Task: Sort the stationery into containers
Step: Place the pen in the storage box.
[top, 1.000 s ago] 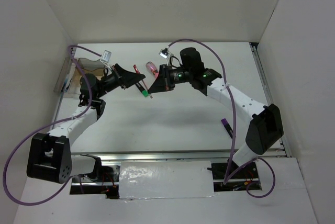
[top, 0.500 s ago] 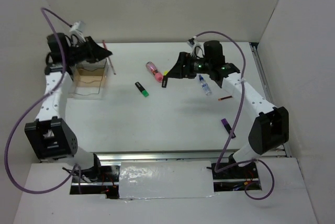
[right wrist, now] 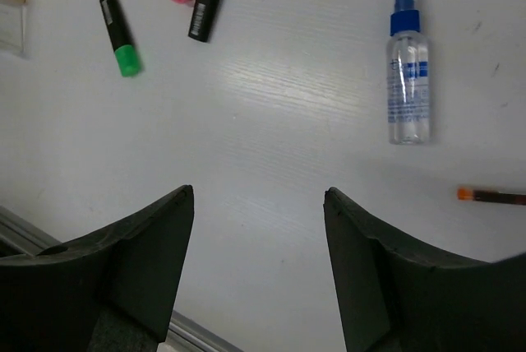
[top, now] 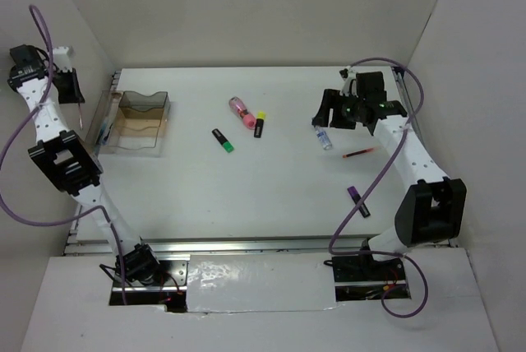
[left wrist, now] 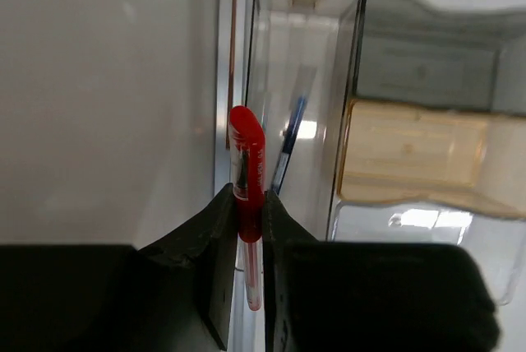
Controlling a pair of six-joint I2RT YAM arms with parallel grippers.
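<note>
No writing can be read: the white print on the yellow highlighter (right wrist: 208, 2) and the blue label on the blue-capped bottle (right wrist: 408, 81) are too small. The left jaws pinch a red pen (left wrist: 246, 155), cap up. The clear box (left wrist: 411, 163) sits at 2 o'clock of it, and a blue pen (left wrist: 289, 142) shows through clear plastic. The left arm (top: 45, 118) rears up at the tabletop's (top: 271, 179) 10 o'clock corner. The right jaws are spread above bare tabletop, with the bottle at 1 o'clock and the green highlighter (right wrist: 120, 35) at 11.

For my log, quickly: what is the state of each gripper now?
Left gripper: closed on the red pen.
Right gripper: open, holding nothing.
</note>
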